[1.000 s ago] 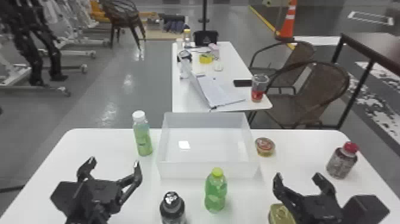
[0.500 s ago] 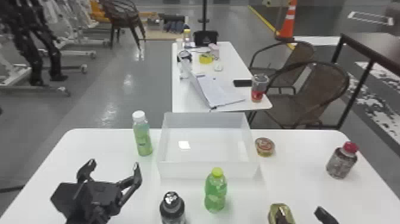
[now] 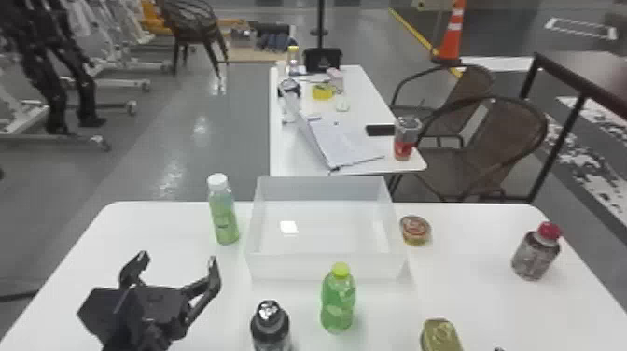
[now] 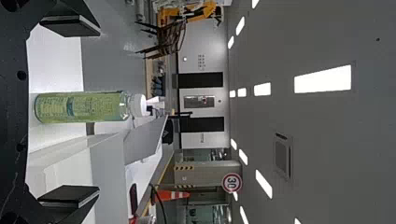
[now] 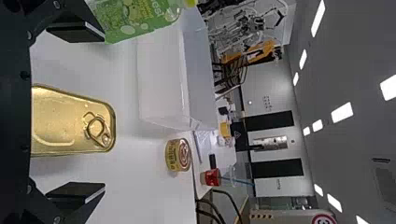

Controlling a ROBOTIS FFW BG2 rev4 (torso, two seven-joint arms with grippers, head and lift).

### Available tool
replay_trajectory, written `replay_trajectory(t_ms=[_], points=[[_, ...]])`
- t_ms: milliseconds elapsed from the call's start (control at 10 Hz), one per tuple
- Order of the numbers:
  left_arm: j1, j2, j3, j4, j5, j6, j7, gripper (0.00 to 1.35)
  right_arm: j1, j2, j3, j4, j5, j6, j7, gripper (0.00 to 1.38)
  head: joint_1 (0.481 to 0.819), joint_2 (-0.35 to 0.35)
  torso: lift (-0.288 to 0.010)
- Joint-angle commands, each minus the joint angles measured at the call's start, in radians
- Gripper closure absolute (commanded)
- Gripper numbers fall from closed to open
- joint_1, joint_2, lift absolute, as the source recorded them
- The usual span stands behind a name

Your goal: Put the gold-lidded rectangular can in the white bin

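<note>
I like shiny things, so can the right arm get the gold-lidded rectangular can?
Probably yes: the can shows between its open jaws, and nothing seems to be blocking them.

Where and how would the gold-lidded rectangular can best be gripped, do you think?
Probably by its two long sides, with the right gripper coming from the robot's side. The can lies lid up, its length running away from the robot, and the open gripper spans its narrower width.
</note>
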Motion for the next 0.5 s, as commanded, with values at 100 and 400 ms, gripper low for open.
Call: replay_trajectory(t_ms=[100, 400], points=[[0.0, -0.002, -0.001, 0.003, -0.002, 0.003, 0.0, 0.11, 0.035, -0.014, -0.025, -0.018, 0.035, 0.047, 0.004, 0.16, 0.549, 0.0, -0.1], [0.0, -0.008, 0.002, 0.008, -0.002, -0.003, 0.0, 0.11, 0.038, -0.034, -0.048, 0.032, 0.019, 0.058, 0.056, 0.16, 0.549, 0.0, -0.1]])
